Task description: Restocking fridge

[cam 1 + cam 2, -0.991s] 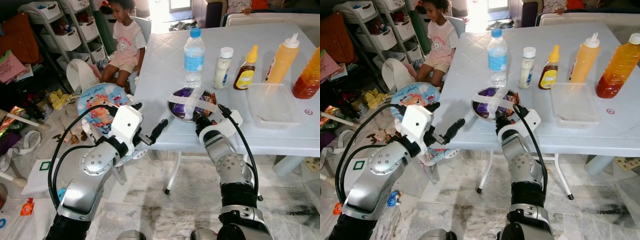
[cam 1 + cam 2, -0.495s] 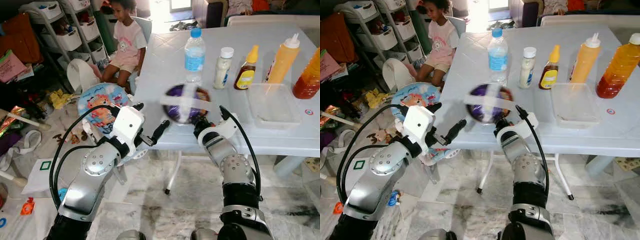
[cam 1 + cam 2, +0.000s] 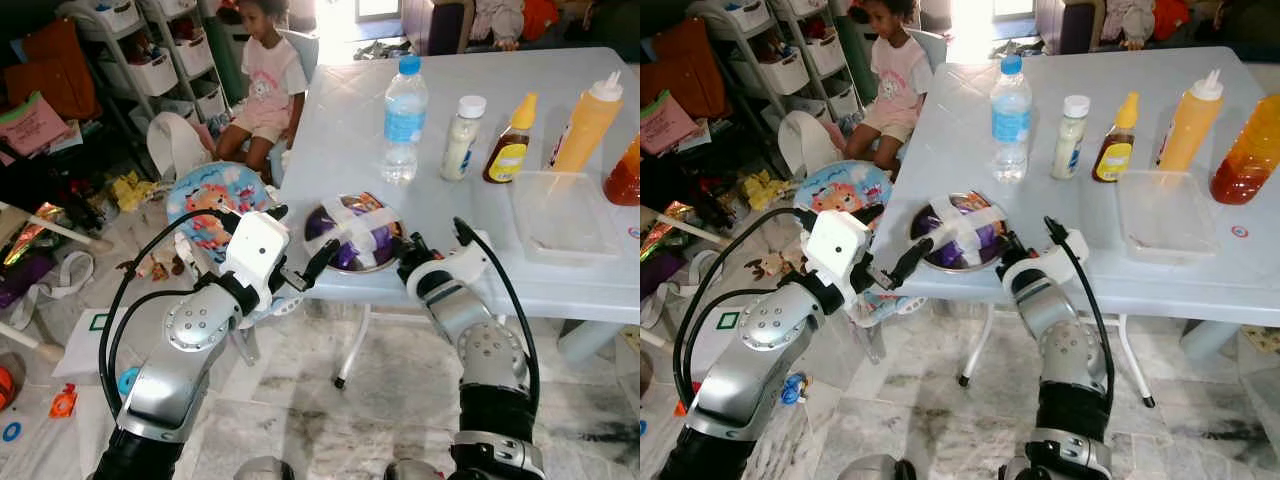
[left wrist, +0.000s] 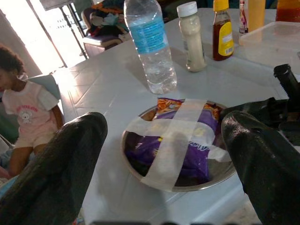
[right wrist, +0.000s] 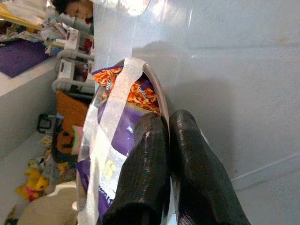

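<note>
Left eye view shows a child (image 3: 268,75) sitting past the table's left edge. The left gripper (image 3: 298,275) hangs in the air just off the table's (image 3: 330,110) front left corner, its two black fingers (image 4: 61,159) wide apart. Next comes the metal bowl (image 3: 353,236), near the front edge, with purple snack bags taped inside. The right gripper (image 3: 405,250) has its fingers pinched together on the bowl's right rim, though the exact grip is hard to see. Behind stand a water bottle (image 3: 404,118), a white bottle (image 3: 461,137), sauce bottles (image 3: 510,152) and a clear tub (image 3: 562,213).
</note>
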Controlling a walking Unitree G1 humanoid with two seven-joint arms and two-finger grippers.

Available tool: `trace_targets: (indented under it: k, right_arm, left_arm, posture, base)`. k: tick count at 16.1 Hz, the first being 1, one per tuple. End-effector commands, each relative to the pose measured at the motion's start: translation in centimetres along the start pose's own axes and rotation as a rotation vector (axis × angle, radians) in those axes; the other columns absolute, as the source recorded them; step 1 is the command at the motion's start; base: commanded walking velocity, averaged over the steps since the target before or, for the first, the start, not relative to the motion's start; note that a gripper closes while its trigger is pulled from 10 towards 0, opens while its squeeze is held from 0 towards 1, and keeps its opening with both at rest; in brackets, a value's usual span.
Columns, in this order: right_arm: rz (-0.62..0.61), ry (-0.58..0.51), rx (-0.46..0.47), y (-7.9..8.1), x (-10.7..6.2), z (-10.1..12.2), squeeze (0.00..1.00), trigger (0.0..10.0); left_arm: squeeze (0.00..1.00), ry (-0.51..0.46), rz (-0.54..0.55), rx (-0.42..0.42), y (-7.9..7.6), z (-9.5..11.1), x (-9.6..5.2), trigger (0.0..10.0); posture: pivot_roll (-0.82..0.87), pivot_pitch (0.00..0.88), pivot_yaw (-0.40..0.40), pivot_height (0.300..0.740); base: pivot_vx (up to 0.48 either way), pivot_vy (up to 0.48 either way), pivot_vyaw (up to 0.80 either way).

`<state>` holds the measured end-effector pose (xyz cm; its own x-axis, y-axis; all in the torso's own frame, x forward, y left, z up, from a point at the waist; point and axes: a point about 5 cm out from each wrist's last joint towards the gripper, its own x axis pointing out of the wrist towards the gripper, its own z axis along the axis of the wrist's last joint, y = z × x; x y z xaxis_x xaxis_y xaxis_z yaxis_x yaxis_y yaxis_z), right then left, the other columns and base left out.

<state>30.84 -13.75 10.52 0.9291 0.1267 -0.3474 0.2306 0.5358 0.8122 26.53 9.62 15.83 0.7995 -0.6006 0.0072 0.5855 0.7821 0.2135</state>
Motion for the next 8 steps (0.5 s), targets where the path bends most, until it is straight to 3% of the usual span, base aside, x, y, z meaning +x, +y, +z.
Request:
trace_targets:
  k: [1, 5, 7, 8]
  right_arm:
    - [-0.068, -0.030, -0.004, -0.9, -0.3, 0.4, 0.00, 0.0]
    - [-0.191, -0.149, -0.033, -2.1, -0.9, 2.7, 0.00, 0.0]
    - [-0.189, -0.163, -0.125, -1.7, -1.2, 3.2, 0.00, 4.7]
    - [-0.196, -0.174, -0.208, -1.7, -1.4, 3.2, 0.81, 10.0]
  left_arm:
    - [0.00, -0.017, -0.001, 0.026, 0.2, 0.4, 0.0, 10.0]
    - [0.00, -0.019, -0.004, 0.027, 0.2, 0.5, 0.1, 10.0]
    - [0.00, -0.016, -0.001, 0.028, 0.2, 0.4, 0.1, 10.0]
    - [0.00, -0.014, -0.002, 0.027, 0.1, 0.3, 0.1, 10.0]
  posture:
    - [-0.03, 0.000, 0.107, 0.740]
    - [-0.03, 0.000, 0.114, 0.740]
    - [-0.03, 0.000, 0.115, 0.740]
    - [-0.03, 0.000, 0.115, 0.740]
  base:
    - [0.000, 0.000, 0.00]
    - [0.000, 0.000, 0.00]
    - [0.000, 0.000, 0.00]
    - [0.000, 0.000, 0.00]
